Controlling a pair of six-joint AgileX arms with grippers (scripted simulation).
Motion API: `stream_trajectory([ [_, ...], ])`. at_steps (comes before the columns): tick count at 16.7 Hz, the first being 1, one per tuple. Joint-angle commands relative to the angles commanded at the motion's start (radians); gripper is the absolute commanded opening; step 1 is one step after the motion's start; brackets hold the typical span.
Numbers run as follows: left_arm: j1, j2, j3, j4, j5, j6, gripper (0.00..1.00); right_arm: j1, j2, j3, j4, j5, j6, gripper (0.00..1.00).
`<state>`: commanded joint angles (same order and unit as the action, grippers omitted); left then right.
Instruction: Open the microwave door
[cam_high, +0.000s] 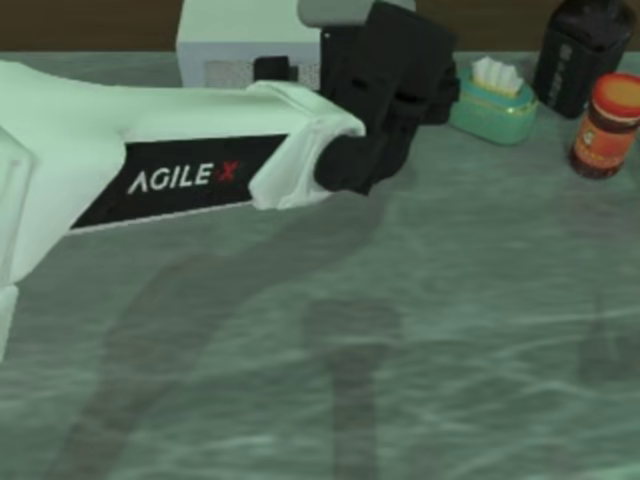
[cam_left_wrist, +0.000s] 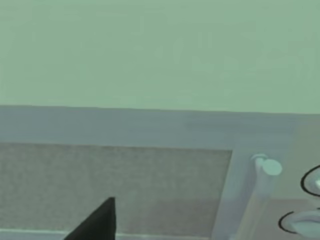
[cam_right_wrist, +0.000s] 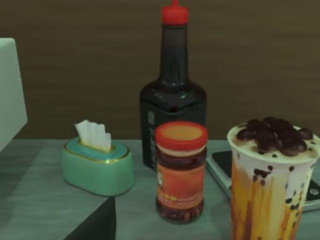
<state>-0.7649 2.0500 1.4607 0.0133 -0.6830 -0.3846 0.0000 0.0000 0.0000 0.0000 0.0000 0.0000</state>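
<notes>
L gripper (cam_high: 385, 110) up against microwave (cam_high: 245, 40) at far edge, front of door (cam_left_wrist: 115, 185), near handle (cam_left_wrist: 260, 195) for a pull; can't tell finger state. Door looks shut. R arm parked, unseen.

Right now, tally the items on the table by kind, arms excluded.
Microwave: 1
Tissue box: 1
Dark sauce bottle: 1
Red-lidded jar: 1
Boba drink cup: 1
Flat dark device behind the cup: 1
Total: 6
</notes>
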Motion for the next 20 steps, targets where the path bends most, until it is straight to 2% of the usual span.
stream_trajectory([
  [6, 0.078, 0.181, 0.171, 0.042, 0.069, 0.053, 1.0, 0.0, 0.0, 0.0, 0.0, 0.0, 0.0, 1.0],
  [11, 0.087, 0.2, 0.19, 0.046, 0.077, 0.059, 1.0, 0.0, 0.0, 0.0, 0.0, 0.0, 0.0, 1.0],
  [20, 0.087, 0.2, 0.19, 0.046, 0.077, 0.059, 0.32, 0.0, 0.0, 0.0, 0.0, 0.0, 0.0, 1.0],
])
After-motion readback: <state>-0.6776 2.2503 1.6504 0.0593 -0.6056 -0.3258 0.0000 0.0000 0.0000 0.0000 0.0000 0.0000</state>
